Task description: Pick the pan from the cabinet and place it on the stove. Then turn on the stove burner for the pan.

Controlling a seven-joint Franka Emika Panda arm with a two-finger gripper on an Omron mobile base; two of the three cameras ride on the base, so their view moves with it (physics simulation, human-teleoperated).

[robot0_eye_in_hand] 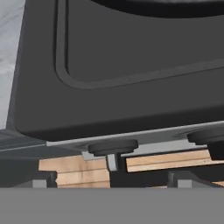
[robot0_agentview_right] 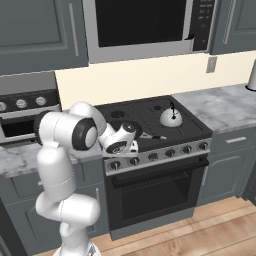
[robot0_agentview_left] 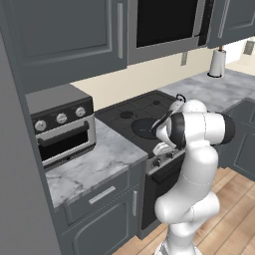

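The black pan (robot0_agentview_left: 141, 127) rests on the front left burner of the stove (robot0_agentview_left: 130, 110), its handle toward the kettle. Its rim (robot0_eye_in_hand: 166, 5) crosses the top of the hand view. My gripper (robot0_agentview_left: 160, 153) hangs over the stove's front edge, just ahead of the pan, pointing down at the left-hand knobs. In the hand view the gripper (robot0_eye_in_hand: 113, 179) is open, with a round black knob (robot0_eye_in_hand: 113, 147) centred between the fingertips (robot0_eye_in_hand: 43, 178) and nothing held. The dark grey wall cabinet (robot0_agentview_left: 64, 35) is up left with its doors shut.
A small silver kettle (robot0_agentview_right: 171, 117) stands on the stove's right front burner. A grey toaster oven (robot0_agentview_left: 62, 129) sits on the marble counter (robot0_agentview_left: 94, 164) to the left. A microwave (robot0_agentview_right: 145, 25) hangs above the stove. A paper towel roll (robot0_agentview_left: 216, 62) stands far right.
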